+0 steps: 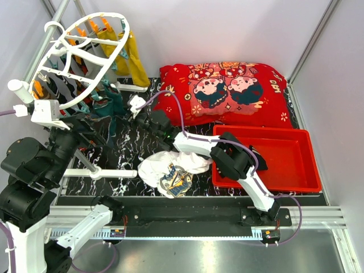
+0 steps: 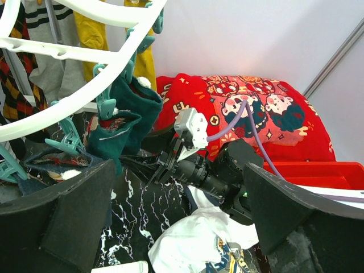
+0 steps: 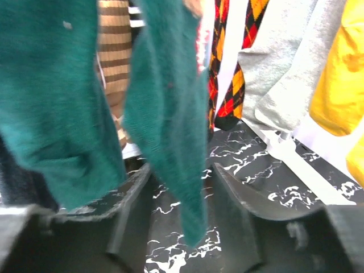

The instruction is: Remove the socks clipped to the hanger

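The white oval hanger hangs tilted at the back left, with several socks clipped under it. Two dark teal socks hang at its near edge. My right gripper is open, and one teal sock dangles between its fingers, which are close on either side. Behind it hang a brown-striped sock, a red-and-yellow checked one, a grey one and yellow ones. My left gripper is wide open and empty, below the hanger.
A white printed shirt lies on the black marbled mat. A red cushion lies at the back and a red tray at the right. The grey rail and the white stand foot are on the left.
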You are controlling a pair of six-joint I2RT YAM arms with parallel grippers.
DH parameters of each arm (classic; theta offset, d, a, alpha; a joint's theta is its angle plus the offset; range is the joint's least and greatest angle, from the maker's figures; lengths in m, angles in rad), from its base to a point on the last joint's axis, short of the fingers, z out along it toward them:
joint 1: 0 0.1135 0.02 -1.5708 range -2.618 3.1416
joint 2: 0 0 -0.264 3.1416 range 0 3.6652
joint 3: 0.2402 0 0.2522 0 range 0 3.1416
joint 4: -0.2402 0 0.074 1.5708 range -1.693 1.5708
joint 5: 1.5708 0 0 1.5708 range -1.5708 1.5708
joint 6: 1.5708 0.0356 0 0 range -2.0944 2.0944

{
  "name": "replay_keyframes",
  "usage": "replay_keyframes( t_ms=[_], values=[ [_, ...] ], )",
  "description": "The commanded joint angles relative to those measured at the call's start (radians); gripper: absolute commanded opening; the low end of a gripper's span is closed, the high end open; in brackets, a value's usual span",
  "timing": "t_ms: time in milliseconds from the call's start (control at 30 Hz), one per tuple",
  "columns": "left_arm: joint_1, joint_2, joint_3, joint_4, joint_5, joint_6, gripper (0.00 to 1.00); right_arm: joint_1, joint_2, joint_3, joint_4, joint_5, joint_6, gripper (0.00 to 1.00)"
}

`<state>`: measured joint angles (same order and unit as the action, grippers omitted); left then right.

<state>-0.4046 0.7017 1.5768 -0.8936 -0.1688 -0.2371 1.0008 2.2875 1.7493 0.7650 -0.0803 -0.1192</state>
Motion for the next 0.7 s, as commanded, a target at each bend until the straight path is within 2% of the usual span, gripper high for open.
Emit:
replay_keyframes(
  t_ms=[0,100,200,233,367,667],
  values=[
    [0.000,0.007,0.026,0.007,-0.018,-0.004,0.99,0.006,0.010,0.027,0.060,0.040,-0.057,0.46],
    [-0.002,0.018,0.026,0.007,-0.015,-0.001,0.99,0.007,0.012,0.029,0.063,0.037,-0.074,0.39],
    [0.000,0.028,0.031,0.008,-0.020,0.004,0.99,0.007,0.000,0.018,0.069,0.036,-0.082,0.16],
    [0.000,0.036,0.034,0.008,-0.032,0.004,0.99,0.006,-0.009,0.009,0.071,0.049,-0.079,0.00],
    [0.000,0.044,0.057,0.033,-0.028,-0.002,0.99,0.019,-0.101,-0.072,0.056,0.126,-0.066,0.00],
    [0.000,0.119,0.146,0.001,-0.058,-0.039,0.99,0.114,-0.328,-0.237,0.027,0.301,-0.183,0.00]
  ],
)
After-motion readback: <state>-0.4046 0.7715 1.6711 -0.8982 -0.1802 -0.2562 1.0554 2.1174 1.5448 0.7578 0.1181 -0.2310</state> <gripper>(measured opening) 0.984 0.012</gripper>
